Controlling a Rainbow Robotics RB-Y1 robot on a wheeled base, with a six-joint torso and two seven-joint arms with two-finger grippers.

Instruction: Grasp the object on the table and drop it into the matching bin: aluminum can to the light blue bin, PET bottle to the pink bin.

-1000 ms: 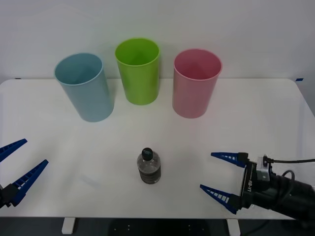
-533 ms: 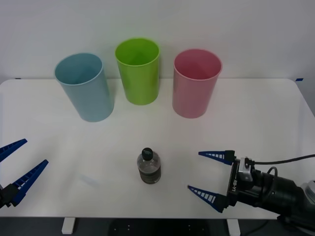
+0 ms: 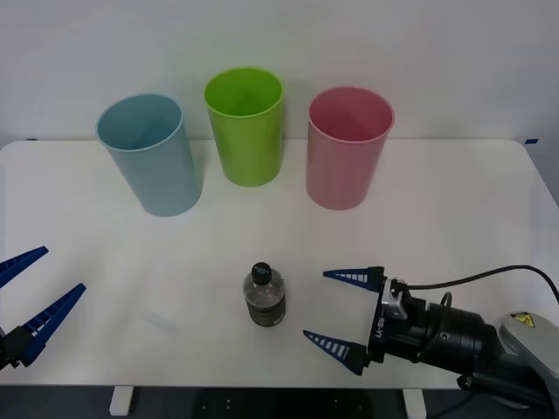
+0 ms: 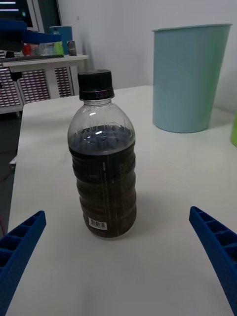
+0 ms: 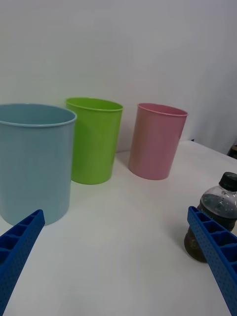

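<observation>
The PET bottle stands upright near the front middle of the white table, clear with a black cap and dark liquid; the right wrist view has the bottle centred, and the left wrist view catches the bottle at its edge. My right gripper is open, low over the table just right of the bottle, fingers pointing at it, a short gap away. Far to the left, my left gripper hangs open at the table's front corner. The pink bin stands at the back right, the light blue bin at the back left.
A lime green bin stands between the two other bins along the back. Bare tabletop lies between the bottle and the bins. A black cable trails from the right arm.
My right gripper has slid left across the table's front toward the bottle, staying open. The bottle, the bins and the left arm have not moved.
</observation>
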